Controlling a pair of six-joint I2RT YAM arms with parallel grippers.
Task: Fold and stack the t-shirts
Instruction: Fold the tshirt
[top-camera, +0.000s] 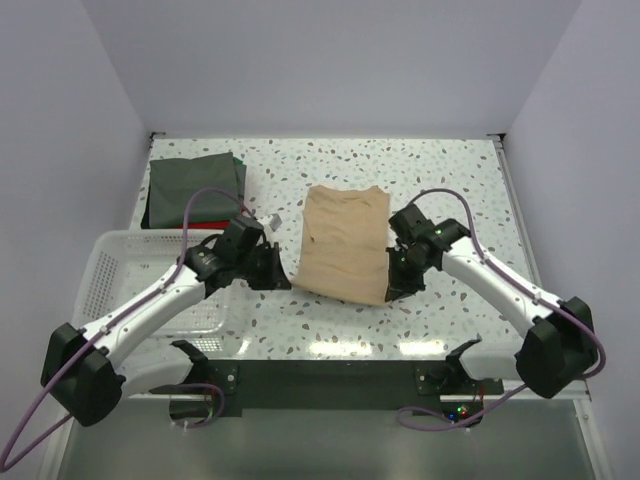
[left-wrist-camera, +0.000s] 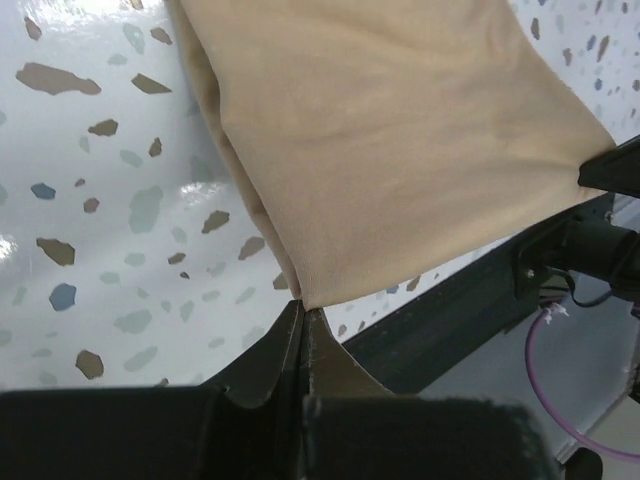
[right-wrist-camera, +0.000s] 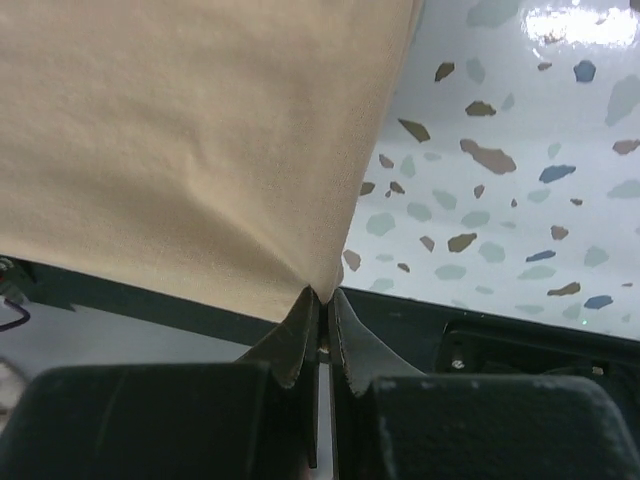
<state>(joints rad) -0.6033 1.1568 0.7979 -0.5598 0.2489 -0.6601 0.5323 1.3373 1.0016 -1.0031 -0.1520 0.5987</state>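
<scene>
The tan t-shirt (top-camera: 345, 245) lies on the table (top-camera: 450, 180) just right of the white basket (top-camera: 105, 265). The left gripper (left-wrist-camera: 302, 305) is pinched tight on the shirt's near-left corner and the right gripper (right-wrist-camera: 323, 297) on its near-right corner. The dark green t-shirt (top-camera: 195, 185) sits behind the basket.

1 white plastic mesh basket (top-camera: 98, 280) sits at the near left corner of the table (top-camera: 440, 170). The tabletop is glossy white, speckled with grey, brown and blue chips. Plain pale walls (top-camera: 330, 60) enclose 3 sides.
</scene>
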